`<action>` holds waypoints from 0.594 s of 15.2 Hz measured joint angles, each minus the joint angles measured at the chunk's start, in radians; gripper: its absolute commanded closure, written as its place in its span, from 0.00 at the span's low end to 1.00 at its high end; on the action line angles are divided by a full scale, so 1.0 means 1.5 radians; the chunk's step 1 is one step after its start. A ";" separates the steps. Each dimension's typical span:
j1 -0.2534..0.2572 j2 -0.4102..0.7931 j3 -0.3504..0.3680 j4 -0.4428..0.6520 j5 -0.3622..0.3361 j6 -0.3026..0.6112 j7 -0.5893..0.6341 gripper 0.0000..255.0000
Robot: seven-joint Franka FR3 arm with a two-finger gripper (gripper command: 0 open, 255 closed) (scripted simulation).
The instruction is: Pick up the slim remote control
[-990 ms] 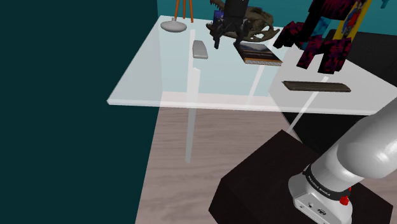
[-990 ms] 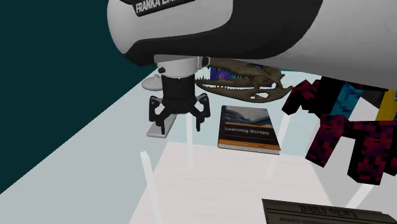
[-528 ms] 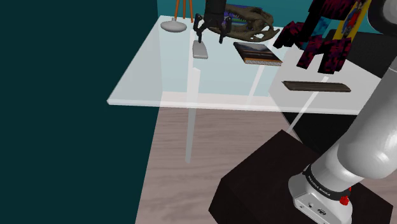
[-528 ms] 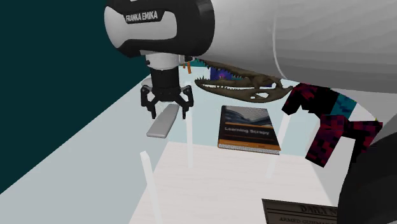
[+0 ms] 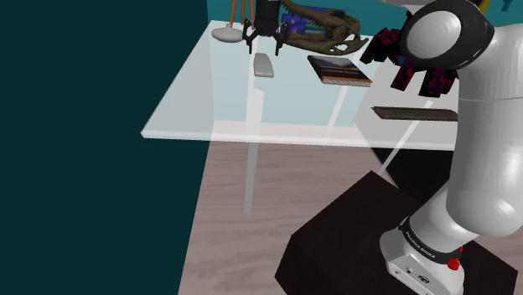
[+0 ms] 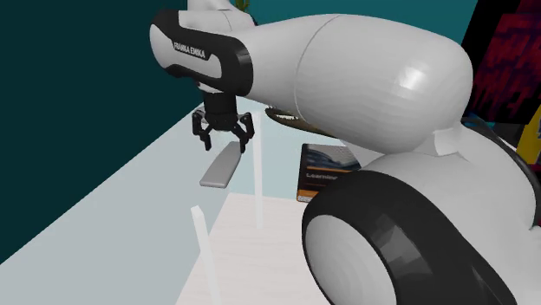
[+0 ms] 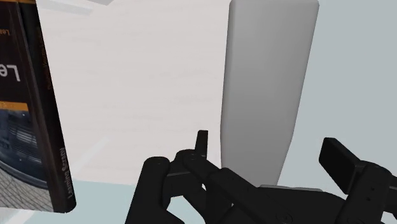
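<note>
The slim remote control [image 5: 263, 65] is a plain grey slab lying flat on the glass table [image 5: 201, 109], near its far side. My black gripper [image 5: 266, 43] hangs just above the remote's far end, open, with nothing between its fingers. In the second exterior view the gripper [image 6: 224, 139] points down over the far tip of the remote [image 6: 223, 166] without touching it. In the wrist view the remote [image 7: 267, 89] runs lengthwise away from the gripper [image 7: 270, 151], lying between the spread fingers.
A book [image 5: 339, 70] lies beside the remote, toward the shoulder view's right, and also shows in the wrist view [image 7: 32, 108]. Behind it rests an animal skull [image 5: 325, 28]. A grey dish [image 5: 228, 34], a red-black figure [image 5: 419, 63] and a dark plaque [image 5: 416, 113] stand around.
The gripper has moved from beside the book across to the remote and toward the table's far side. It has stayed open. The arm's elbow has swung into both exterior views.
</note>
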 measured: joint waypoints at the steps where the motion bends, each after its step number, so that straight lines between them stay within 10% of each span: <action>1: -0.001 -0.002 0.000 -0.011 0.000 0.009 0.001 0.00; 6: -0.006 -0.016 -0.001 -0.079 0.002 0.062 0.002 0.00; 7: -0.007 -0.016 -0.001 -0.082 0.002 0.065 0.002 1.00; 9: -0.007 -0.017 -0.001 -0.084 0.002 0.068 0.002 1.00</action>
